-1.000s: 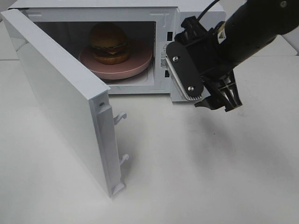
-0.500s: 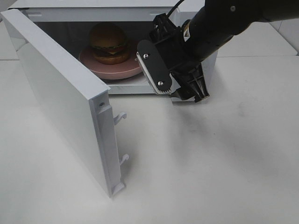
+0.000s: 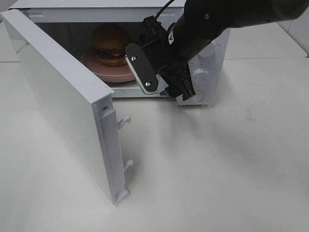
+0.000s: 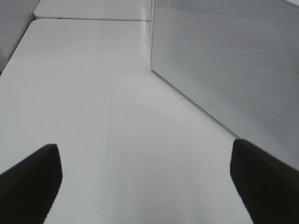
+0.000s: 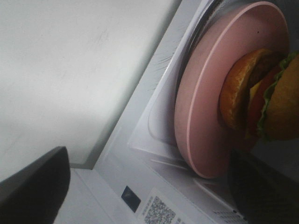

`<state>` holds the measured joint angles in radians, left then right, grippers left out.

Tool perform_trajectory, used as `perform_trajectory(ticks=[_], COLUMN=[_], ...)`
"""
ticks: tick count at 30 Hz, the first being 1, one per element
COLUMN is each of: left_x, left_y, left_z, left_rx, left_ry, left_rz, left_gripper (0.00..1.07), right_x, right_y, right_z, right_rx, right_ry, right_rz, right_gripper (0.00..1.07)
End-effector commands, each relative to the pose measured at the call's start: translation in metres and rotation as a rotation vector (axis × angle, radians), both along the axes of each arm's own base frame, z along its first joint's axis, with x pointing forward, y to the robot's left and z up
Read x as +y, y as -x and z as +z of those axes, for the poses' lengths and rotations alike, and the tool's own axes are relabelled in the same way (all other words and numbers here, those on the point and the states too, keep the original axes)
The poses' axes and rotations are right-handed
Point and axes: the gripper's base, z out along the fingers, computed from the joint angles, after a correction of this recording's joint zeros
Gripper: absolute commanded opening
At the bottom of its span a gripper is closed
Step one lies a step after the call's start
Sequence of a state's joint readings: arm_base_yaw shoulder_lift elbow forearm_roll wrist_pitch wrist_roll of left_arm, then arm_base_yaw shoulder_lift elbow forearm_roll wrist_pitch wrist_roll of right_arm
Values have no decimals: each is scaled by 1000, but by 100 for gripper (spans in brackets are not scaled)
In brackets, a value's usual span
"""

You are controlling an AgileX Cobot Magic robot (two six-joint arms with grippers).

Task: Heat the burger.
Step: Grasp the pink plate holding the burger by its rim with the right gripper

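One burger [image 3: 112,44] is sitting on one pink plate [image 3: 96,66] inside the microwave [image 3: 212,53], just far-left of the right claw [image 3: 171,92], which is hovering spread at the cavity's mouth, seemingly touching nothing. The door [image 3: 67,111] is standing wide, and the left claw [image 4: 147,186] is hanging spread over the counter [image 3: 217,169] beside it.

White table [image 3: 217,169] right across the scene, matte and pale, a few faint scuff marks out to the right. Sitting directly on it, one thing: a white microwave [image 3: 215,55], set toward the far side. Its door [image 3: 63,111] stands wide open, angling out over the tabletop to the near left, latch hooks showing on its free edge, soft shadow beneath.
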<state>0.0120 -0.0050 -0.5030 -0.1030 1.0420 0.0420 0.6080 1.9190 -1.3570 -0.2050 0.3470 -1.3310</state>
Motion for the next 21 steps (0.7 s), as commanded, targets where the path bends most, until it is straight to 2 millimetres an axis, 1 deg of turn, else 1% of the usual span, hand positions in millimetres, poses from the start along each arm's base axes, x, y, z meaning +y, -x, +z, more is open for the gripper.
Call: perform_trajectory(ticks=[1,8,12,16,18,19,21], left_x=[0,0,0,0,0,0,0], left_y=[2,2,2,2,2,2,2], left_z=[-1,-1,-1,-1,-1,-1,-1], left_rx=[-20,-20,-20,-20,-20,-20,-20], left_ry=[1,1,0,-2,-2,-2,-2], left_rz=[-1,-1,-1,1,1,1,1], left_gripper=[90,90,90,90,90,90,90], right_x=[9,16,23,27,31,31,36], right_y=[-9,-20,-29,-34,-38,-38,-44], right_z=[-1,-9,-20,-25,-33,-33,-39], right_rx=[-18,-16,-9,-6,2,2,3], right_ry=[-6,-11,-22,-38,-41,-41,-45], right_rz=[11,6,-4,-20,-26,-26,-28], right_gripper=[87,86,86,85,85,85,84])
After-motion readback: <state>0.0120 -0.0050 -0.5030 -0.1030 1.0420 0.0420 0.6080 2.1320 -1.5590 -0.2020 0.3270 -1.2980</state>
